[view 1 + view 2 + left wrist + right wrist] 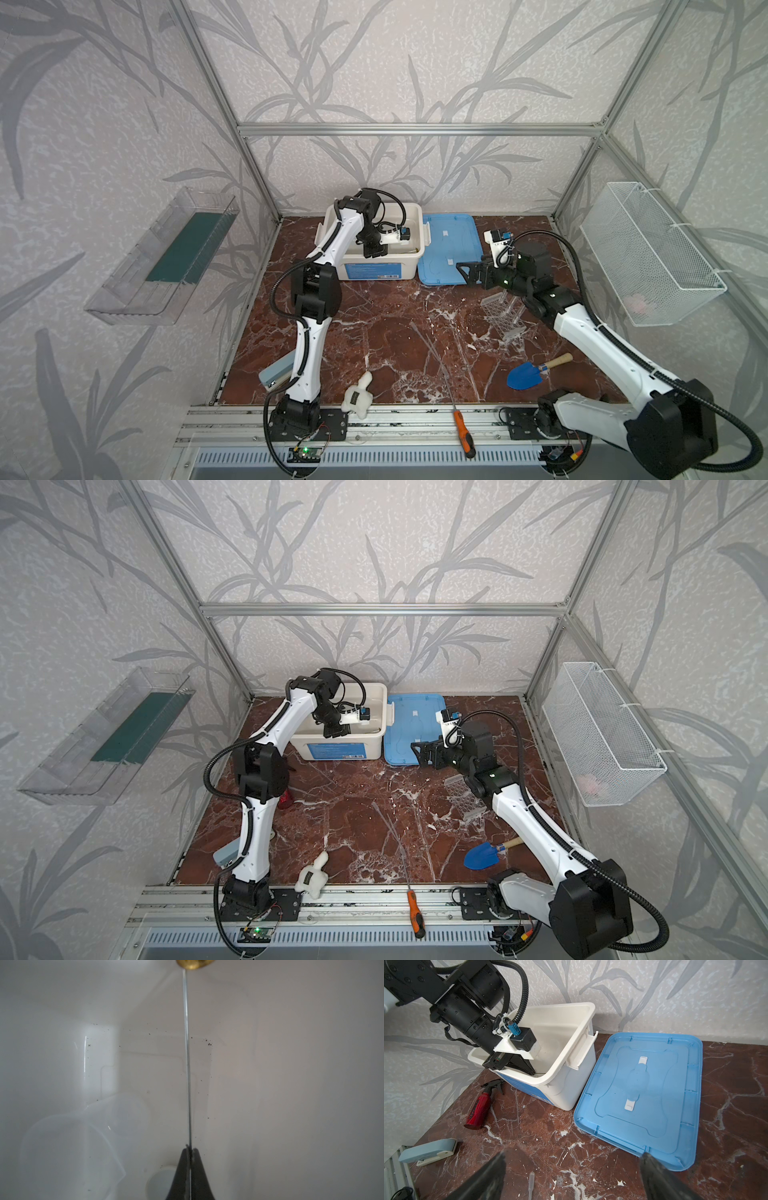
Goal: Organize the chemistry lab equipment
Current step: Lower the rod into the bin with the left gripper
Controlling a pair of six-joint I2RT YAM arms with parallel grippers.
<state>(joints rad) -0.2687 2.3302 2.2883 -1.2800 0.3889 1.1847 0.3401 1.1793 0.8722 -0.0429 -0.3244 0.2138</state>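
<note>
Left tool (190, 1150), deep in the white plastic storage bin (571, 1088), is clamped on one end of a thin metal rod (187, 1053). Held only by that end, the rod could pivot, slip, or bend if driven into the wall. Its long axis runs straight on from the jaws toward the bin's right side, where a brass-coloured piece (195, 963) meets its far end. Right tool (573, 1154) hangs wide and empty over the brown marbled bench (550, 1136).
</note>
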